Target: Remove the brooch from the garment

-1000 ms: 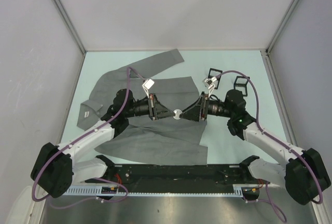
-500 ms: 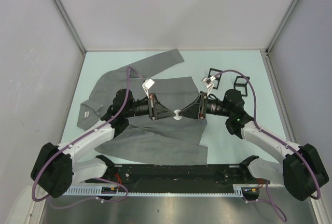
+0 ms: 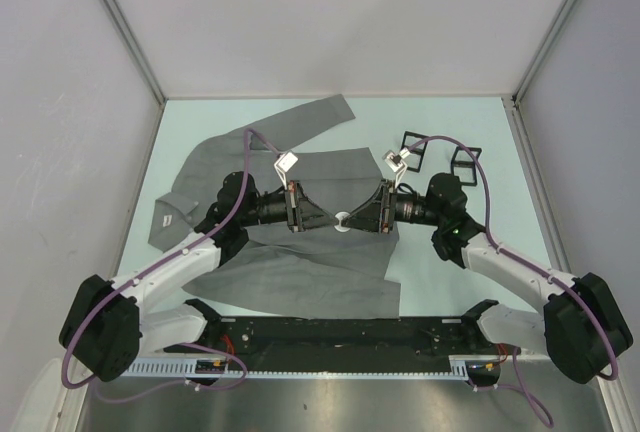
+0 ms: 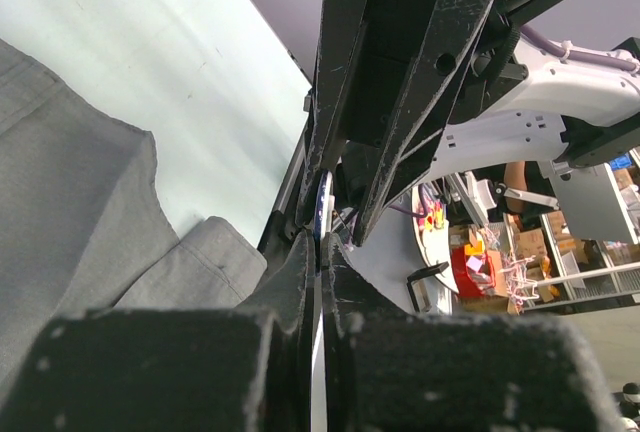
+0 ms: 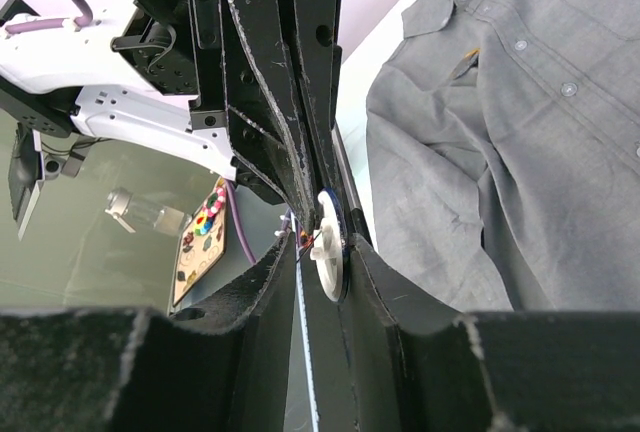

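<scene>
A large grey garment [image 3: 300, 272] lay spread flat on a pale green table [image 3: 500, 132], its collar towards the left. Over its middle the two arms met tip to tip, with a small round white brooch [image 3: 343, 220] between them. The left gripper [image 3: 332, 219] was pinched tight on the brooch's edge. The right gripper [image 3: 353, 220] had a finger on either side of the disc, but whether it was squeezing it could not be told.

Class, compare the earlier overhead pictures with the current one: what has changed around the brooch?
The right gripper slid left towards the left gripper, and its jaws narrowed around the white brooch; contact is unclear. The left gripper stays shut on the brooch, and the garment lies unchanged.
</scene>
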`<state>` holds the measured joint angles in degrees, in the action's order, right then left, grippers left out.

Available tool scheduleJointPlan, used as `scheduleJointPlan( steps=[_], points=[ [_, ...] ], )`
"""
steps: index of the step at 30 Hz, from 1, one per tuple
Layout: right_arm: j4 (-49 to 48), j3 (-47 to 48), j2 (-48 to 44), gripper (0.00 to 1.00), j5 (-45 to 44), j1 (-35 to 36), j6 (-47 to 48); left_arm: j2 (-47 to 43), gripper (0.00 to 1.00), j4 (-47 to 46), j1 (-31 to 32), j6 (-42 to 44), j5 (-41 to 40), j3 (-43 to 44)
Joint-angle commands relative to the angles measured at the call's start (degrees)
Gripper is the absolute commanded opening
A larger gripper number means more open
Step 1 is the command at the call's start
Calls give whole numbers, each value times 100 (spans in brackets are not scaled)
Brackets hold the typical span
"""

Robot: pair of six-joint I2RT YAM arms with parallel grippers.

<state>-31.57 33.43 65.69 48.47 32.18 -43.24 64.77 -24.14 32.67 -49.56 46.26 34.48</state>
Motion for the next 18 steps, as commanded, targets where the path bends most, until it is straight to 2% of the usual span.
scheduleJointPlan(
  steps=[1,5,18],
  points=[
    [-191,14,-21,30,84,25,123,-79,0,-240,29,-54,67,-3],
    [-191,14,-21,25,58,42,114,-61,0,-258,29,-80,85,6],
    [-253,23,5,19,-223,209,185,-79,0,-749,29,-502,146,-134]
  ],
)
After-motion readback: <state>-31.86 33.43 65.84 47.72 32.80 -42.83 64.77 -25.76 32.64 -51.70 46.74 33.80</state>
